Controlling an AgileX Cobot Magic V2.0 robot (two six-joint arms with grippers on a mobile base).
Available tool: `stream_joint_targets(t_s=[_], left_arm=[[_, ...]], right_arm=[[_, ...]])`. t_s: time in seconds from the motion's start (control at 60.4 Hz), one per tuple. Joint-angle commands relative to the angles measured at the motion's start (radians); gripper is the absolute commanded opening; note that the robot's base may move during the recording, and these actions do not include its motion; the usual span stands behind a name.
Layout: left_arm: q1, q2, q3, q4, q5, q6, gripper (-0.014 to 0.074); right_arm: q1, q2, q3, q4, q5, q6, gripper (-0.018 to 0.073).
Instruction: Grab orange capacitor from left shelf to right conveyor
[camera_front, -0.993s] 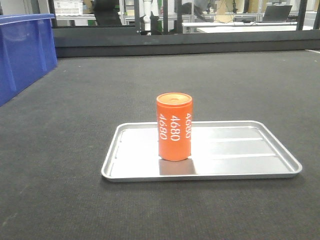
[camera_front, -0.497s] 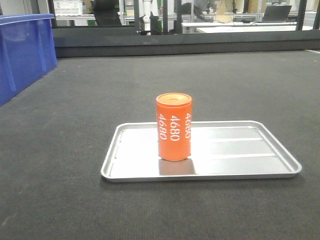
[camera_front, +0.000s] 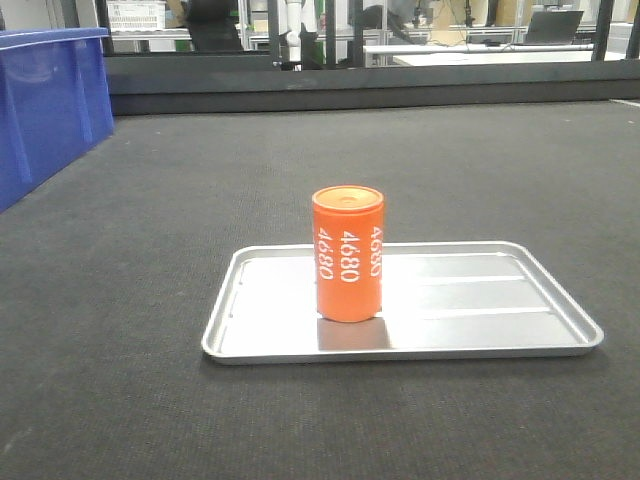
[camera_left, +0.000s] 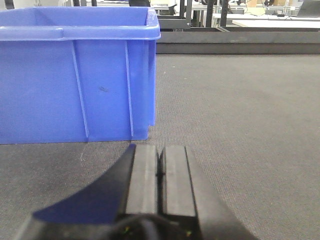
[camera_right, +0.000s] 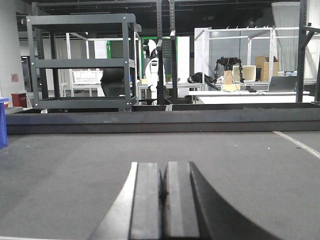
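Covering the whole foreground in every view: one dark grey-black textured belt, the right conveyor (camera_front: 130, 300), matte and flat, running back to a low dark rail.

Front view, near to far:
- One shallow silver metal tray (camera_front: 520, 330) lies flat on the belt, rim raised, two faint ribs across its floor.
- One orange capacitor (camera_front: 348, 253) stands upright inside the tray, toward its left half. White "4680" runs vertically down the side; flat orange top. Nothing touches it.
- One blue plastic bin (camera_front: 45, 105) at the left edge of the belt, well apart from the tray.
- Beyond the rail: white tables, dark frames, a laptop-like shape at far right, too small to detail.

Left wrist view: the left gripper (camera_left: 160, 170) sits low over the belt, its two dark pads pressed together with only a thin seam between them, holding nothing. The blue bin fills the upper left just ahead of it, with ribbed wall and rolled rim.

Right wrist view: the right gripper (camera_right: 162, 200) likewise has its pads closed against each other, empty, over bare belt. A white line (camera_right: 297, 144) crosses the belt at the right. Past the rail stands one dark grey three-tier rack (camera_right: 82, 60), then white-framed workbenches and a white robot figure (camera_right: 152, 67) between uprights.

Count: one capacitor, one tray, one bin, two grippers.
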Motion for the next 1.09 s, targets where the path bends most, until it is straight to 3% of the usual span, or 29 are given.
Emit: stream_joint_targets(t_s=[0.0,1.076], left_arm=[[-0.005,-0.01,0.028,-0.006,-0.088,-0.004,-0.0125],[-0.005,-0.01,0.028,-0.006,-0.088,-0.004,-0.0125]], right_arm=[[-0.003,0.004,-0.019,-0.019,-0.069,0.002,0.0057],[-0.003,-0.021,-0.019,-0.021,0.006,0.033,0.0057]])
